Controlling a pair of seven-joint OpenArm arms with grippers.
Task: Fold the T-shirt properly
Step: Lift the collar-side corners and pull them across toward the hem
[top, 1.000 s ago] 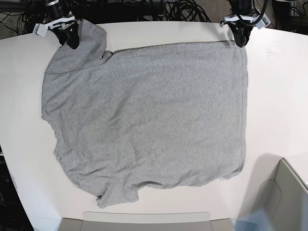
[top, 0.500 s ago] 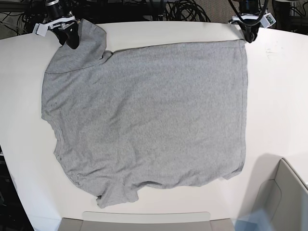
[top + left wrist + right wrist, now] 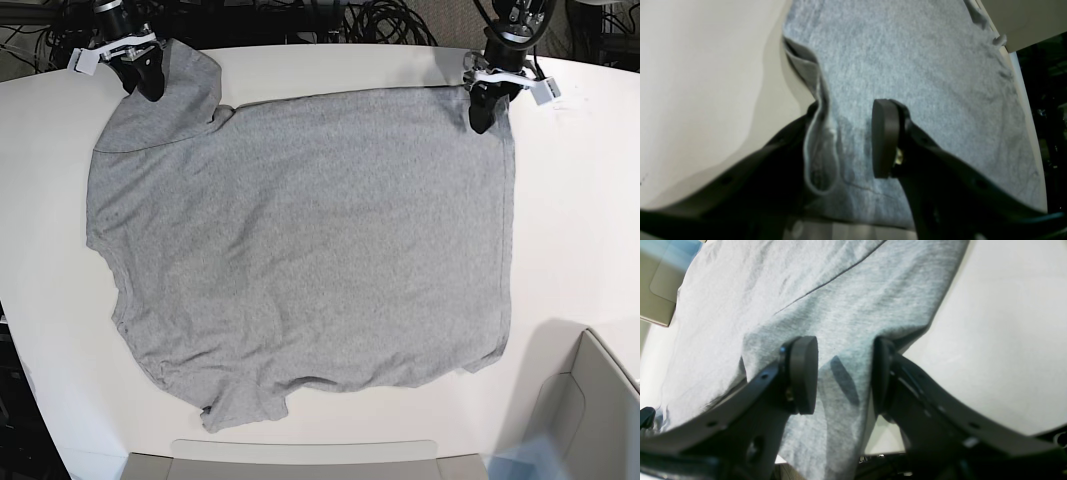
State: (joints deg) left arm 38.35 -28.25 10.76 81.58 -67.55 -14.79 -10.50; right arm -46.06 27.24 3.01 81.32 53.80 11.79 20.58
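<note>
The heather-grey T-shirt (image 3: 300, 240) lies spread flat on the white table (image 3: 580, 200), plain side up; no lettering shows. My left gripper (image 3: 480, 115) is at the shirt's far right corner. In the left wrist view it (image 3: 846, 133) is open, its jaws straddling the rippled hem edge (image 3: 818, 110) of the shirt (image 3: 907, 50). My right gripper (image 3: 150, 88) is at the far left sleeve. In the right wrist view it (image 3: 843, 373) is open, with sleeve cloth (image 3: 840, 323) lying between the two pads.
A beige bin (image 3: 590, 410) stands at the near right corner. A flat tray edge (image 3: 300, 460) lies along the table's front. Black cables (image 3: 380, 20) hang behind the far edge. Bare table surrounds the shirt on the right and left.
My left gripper came down slightly left onto the shirt's corner. The right gripper and the shirt have not moved.
</note>
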